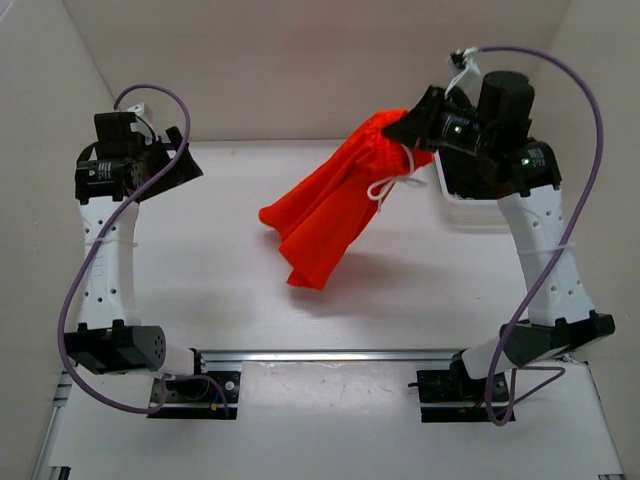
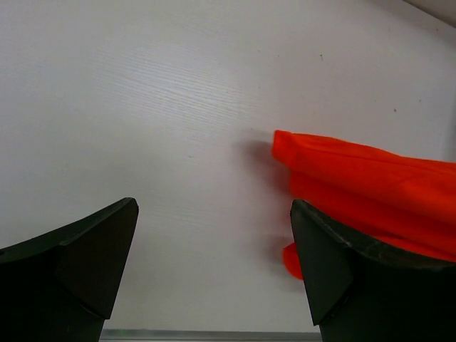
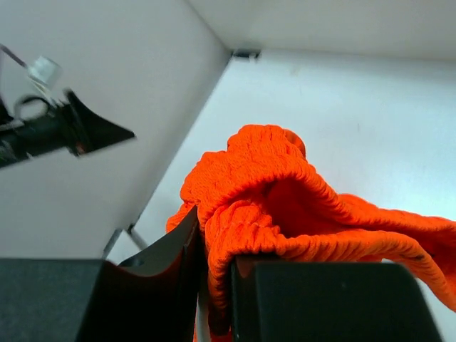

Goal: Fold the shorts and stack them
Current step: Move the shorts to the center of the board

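Shorts (image 1: 335,205): one orange-red pair, hung by its waistband (image 3: 271,178) at 1 o'clock, legs trailing onto the worktop (image 1: 200,290) near centre.
Drawstring (image 1: 385,185): one, white, dangling.
Right hand (image 1: 408,128): one, raised, clamped on the waistband.
Left hand (image 1: 185,165): one, at 10 o'clock, fingers spread, holding nothing.

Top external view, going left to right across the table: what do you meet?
left gripper, open with nothing in it → the shorts, bunched and hanging → right gripper, shut on their waistband
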Controlling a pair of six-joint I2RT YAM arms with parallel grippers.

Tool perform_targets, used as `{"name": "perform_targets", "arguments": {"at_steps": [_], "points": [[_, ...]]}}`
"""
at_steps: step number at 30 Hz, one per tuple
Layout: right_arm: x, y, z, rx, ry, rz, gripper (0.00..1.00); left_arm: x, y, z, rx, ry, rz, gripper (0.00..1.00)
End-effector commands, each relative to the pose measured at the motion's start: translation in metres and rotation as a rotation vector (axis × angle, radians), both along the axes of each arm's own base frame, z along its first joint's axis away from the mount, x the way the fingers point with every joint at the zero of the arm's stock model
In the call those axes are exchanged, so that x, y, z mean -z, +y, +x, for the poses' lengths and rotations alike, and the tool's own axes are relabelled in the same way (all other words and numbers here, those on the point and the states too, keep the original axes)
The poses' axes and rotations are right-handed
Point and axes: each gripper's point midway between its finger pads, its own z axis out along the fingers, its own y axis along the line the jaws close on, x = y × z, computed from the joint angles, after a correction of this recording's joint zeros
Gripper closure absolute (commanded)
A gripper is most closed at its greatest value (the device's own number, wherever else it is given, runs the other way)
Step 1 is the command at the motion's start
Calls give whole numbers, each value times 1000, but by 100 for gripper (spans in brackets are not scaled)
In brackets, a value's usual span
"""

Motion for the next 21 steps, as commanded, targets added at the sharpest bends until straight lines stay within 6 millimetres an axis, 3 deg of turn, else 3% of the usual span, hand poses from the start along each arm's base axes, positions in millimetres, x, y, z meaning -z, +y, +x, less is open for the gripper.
{"name": "perform_targets", "arguments": {"at_steps": [1,2,3,4,5,7,8,9,10,11,14,15,16,17,18,19,20,21], "points": [[58,-3,3,35,87,-42,91,-19,-7,-19,47,-44,-45,0],[84,-8,11,69,130,-82,73,-14,-13,-21,71,-29,-67,0],[116,-16,25,114,178,-134,17,1,-18,-19,89,1,-79,0],[169,-28,44,157,289,-230,6,8,-23,-19,100,14,-96,0],[195,-47,57,253,353,-305,1,19,-30,-16,122,42,-106,0],[231,-65,61,289,485,-355,1,48,-51,-20,173,130,-128,0],[238,-63,58,288,507,-340,1,61,-59,-20,181,165,-141,0],[262,-66,46,288,552,-348,1,69,-73,-22,214,180,-145,0],[249,-66,43,299,487,-315,3,90,-78,-31,198,228,-157,0],[256,-71,37,325,493,-319,6,100,-85,-35,202,244,-167,0],[287,-79,11,370,564,-332,45,139,-102,-47,190,314,-188,7],[292,-80,2,379,584,-322,71,150,-110,-50,203,343,-190,12],[311,-81,-7,381,615,-348,79,162,-112,-49,195,361,-182,18],[317,-78,-14,371,631,-352,84,168,-112,-46,175,370,-168,27],[323,-83,-13,400,629,-370,86,183,-115,-46,178,413,-147,27],[323,-82,-13,403,624,-381,82,187,-115,-40,160,420,-144,24],[332,-80,-13,401,640,-406,72,193,-115,-36,153,431,-119,8],[333,-82,-7,410,628,-428,57,207,-114,-32,139,469,-100,1]]}}
